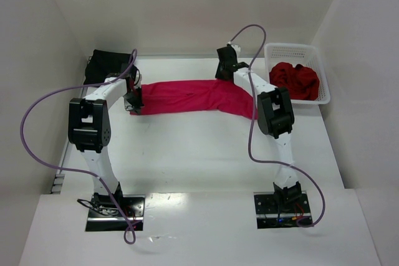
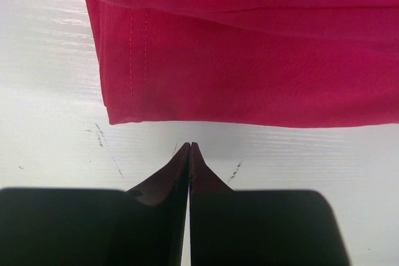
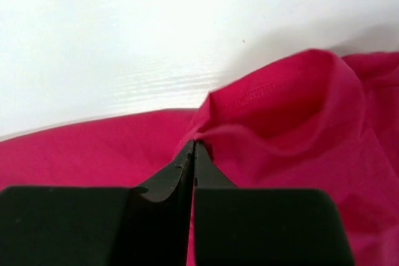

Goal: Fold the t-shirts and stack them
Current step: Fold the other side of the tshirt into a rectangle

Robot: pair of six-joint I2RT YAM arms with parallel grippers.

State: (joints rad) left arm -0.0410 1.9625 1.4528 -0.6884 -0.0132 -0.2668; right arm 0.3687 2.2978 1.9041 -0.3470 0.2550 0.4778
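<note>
A crimson-pink t-shirt [image 1: 187, 96] lies folded into a long band across the far middle of the table. My left gripper [image 1: 133, 102] is at the band's left end. In the left wrist view it [image 2: 189, 145] is shut and empty over bare table, just short of the shirt's hemmed edge [image 2: 249, 60]. My right gripper [image 1: 223, 70] is at the band's far right part. In the right wrist view it [image 3: 194, 142] is shut on a puckered fold of the shirt [image 3: 293, 110]. A black t-shirt [image 1: 107, 63] lies at the back left. Darker red shirts [image 1: 295, 80] sit in the basket.
A white lattice basket [image 1: 272, 53] stands at the back right by the right wall. White walls close in the table on the left, back and right. Purple cables loop off both arms. The arm bases sit at the near edge.
</note>
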